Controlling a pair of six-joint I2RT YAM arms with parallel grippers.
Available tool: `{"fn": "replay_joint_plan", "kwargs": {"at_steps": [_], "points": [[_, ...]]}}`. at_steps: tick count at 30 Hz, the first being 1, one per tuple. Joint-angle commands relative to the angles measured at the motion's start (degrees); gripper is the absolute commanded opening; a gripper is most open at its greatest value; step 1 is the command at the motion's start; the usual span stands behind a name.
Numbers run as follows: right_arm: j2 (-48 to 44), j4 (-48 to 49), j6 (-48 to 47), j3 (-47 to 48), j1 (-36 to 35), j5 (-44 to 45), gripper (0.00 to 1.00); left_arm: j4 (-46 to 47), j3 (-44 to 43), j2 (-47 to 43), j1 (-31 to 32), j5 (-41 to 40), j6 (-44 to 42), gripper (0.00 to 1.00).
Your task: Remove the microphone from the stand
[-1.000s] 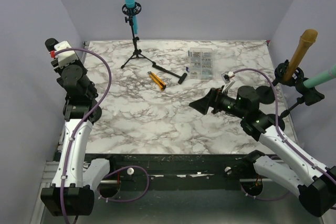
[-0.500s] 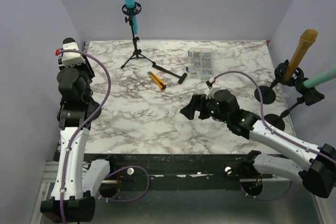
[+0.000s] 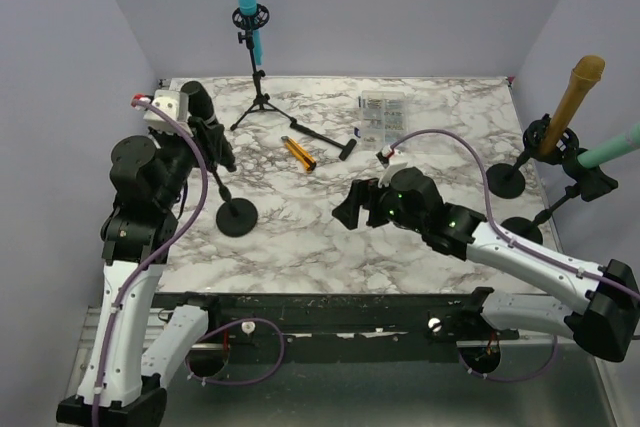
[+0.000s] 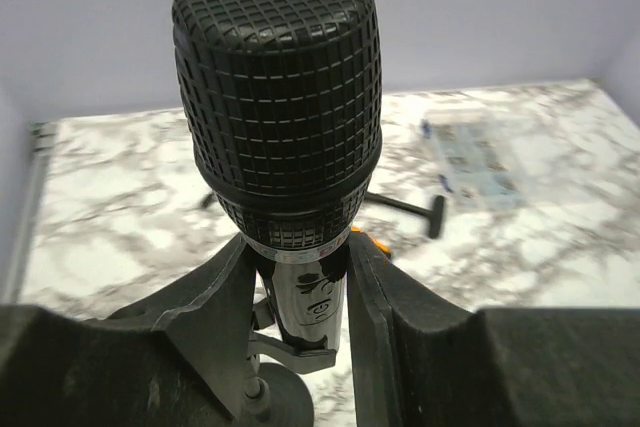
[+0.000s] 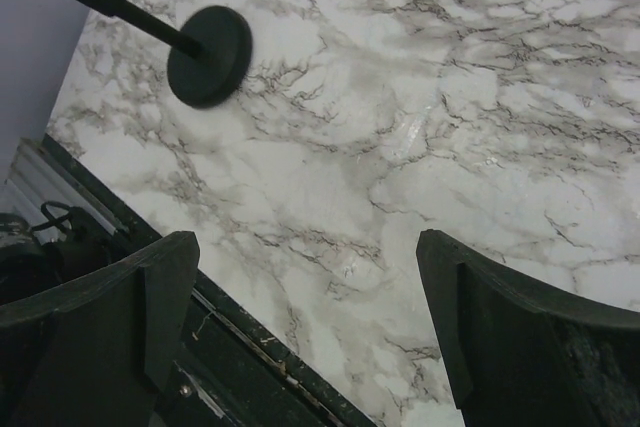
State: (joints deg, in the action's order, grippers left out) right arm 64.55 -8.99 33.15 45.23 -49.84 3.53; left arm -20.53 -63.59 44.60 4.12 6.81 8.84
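Marbled counter (image 3: 400, 247): round-based stand (image 3: 238, 217) newly in view at left; left tool (image 4: 297, 287) clenched on black grid-headed microphone (image 4: 278, 97); right tool (image 5: 310, 287) released.

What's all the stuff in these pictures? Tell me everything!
black microphone: 1, black, on left stand
left stand: 1, black, round base, left
blue microphone: 1, blue, on tripod, back
tripod: 1, black, back left
tan microphone: 1, tan, right edge
teal microphone: 1, teal, far right
right stands: 2, black, right edge
knife: 1, yellow, middle
T-handle tool: 1, black, beside knife
parts box: 1, clear, back right
table: 1, white marble
left gripper: 1, black, shut on black microphone
right gripper: 1, black, open over table
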Motion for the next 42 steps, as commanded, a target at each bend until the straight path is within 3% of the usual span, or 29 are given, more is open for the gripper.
{"fn": "replay_joint_plan", "kwargs": {"at_steps": [1, 8, 15, 21, 28, 32, 39, 42], "points": [[-1.98, -0.54, -2.44, 0.57, -0.25, 0.0, 1.0, 0.44, -5.04, -0.51, 10.91, 1.26, 2.24, 0.0], [-7.22, -2.98, -3.68, 0.1, -0.26, 6.58, 1.0, 2.68, -5.67, 2.4, 27.86, -3.51, 4.78, 0.0], [-9.17, -8.17, -3.77, -0.08, -0.28, 13.38, 1.0, 3.55, -9.82, 11.26, 41.44, -6.36, 0.05, 0.0], [-9.43, -9.72, -3.83, 2.04, -0.25, 11.25, 1.0, 5.7, -8.5, 12.37, 44.83, -5.31, 1.34, 0.0], [-5.5, -8.0, -7.1, 8.25, -0.96, -2.78, 1.0, 5.15, -5.68, 7.95, 44.92, -9.56, 2.86, 0.0], [-1.29, -7.36, -8.36, 13.05, -7.29, 0.41, 1.0, 1.07, -5.9, 6.42, 44.92, -10.96, 2.59, 0.31], [1.19, -8.4, -10.4, 17.7, -12.55, 3.41, 1.0, -1.69, -4.46, 3.44, 44.92, -8.4, 3.37, 0.72], [0.38, -9.66, -10.98, 19.45, -13.0, 4.22, 1.0, -3.03, -3.77, 1.25, 44.92, -9.09, 3.46, 0.82]]}}
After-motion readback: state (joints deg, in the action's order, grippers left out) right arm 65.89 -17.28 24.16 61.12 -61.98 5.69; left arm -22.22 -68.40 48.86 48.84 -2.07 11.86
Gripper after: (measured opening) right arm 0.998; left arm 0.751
